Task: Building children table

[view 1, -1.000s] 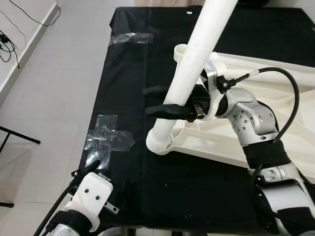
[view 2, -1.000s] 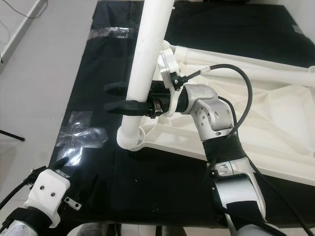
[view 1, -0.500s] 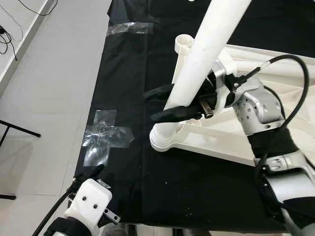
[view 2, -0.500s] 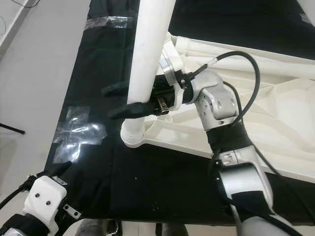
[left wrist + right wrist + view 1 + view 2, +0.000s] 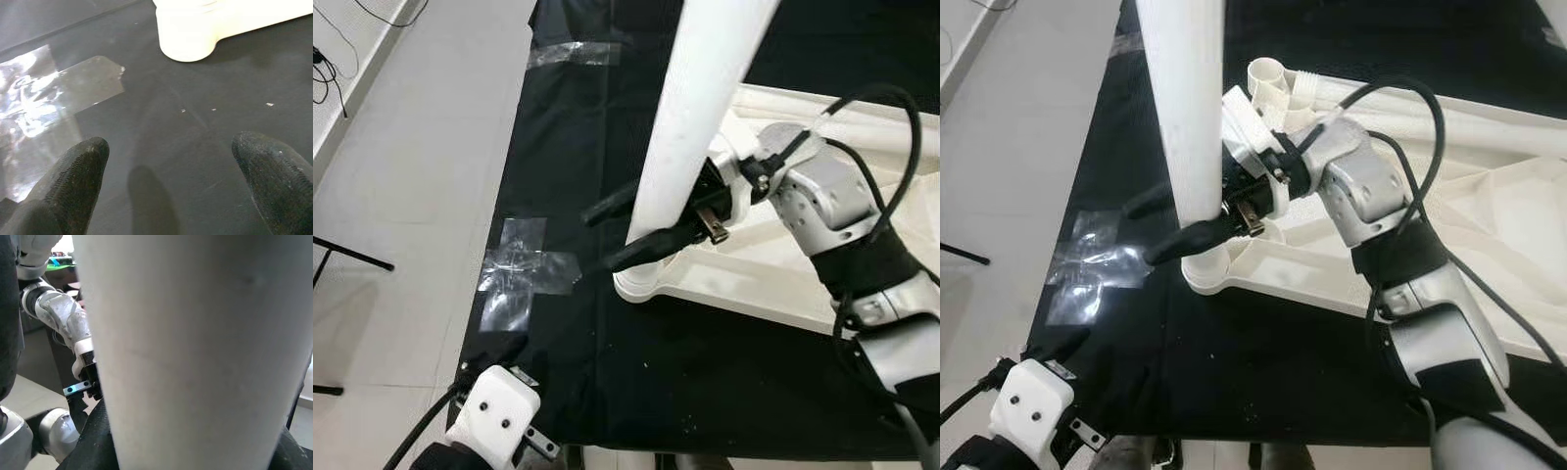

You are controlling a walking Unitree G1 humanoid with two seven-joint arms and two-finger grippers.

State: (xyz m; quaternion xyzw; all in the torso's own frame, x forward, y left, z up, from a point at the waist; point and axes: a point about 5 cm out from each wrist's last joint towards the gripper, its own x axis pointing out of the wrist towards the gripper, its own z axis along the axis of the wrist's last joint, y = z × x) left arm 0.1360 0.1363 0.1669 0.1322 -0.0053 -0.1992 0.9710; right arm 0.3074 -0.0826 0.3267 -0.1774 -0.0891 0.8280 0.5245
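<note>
Black-covered table [image 5: 558,127] is carrying the white tabletop [image 5: 773,284], lying flat on it; clear tape patches [image 5: 524,269] are sticking near its left edge.

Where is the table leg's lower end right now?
In the eye views the white table leg, gripped by the right hand, stands near upright with its lower end in the corner socket of the upturned tabletop.

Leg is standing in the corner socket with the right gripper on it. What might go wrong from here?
1. The right gripper clamps the white leg low down, so its long upper part could lean and cross-thread in the corner socket.
2. Nothing holds the white tabletop; it may slide on the black cloth under a twist.
3. The left gripper hovers open beside the clear tape, apart from the tabletop, and gives no bracing.
</note>
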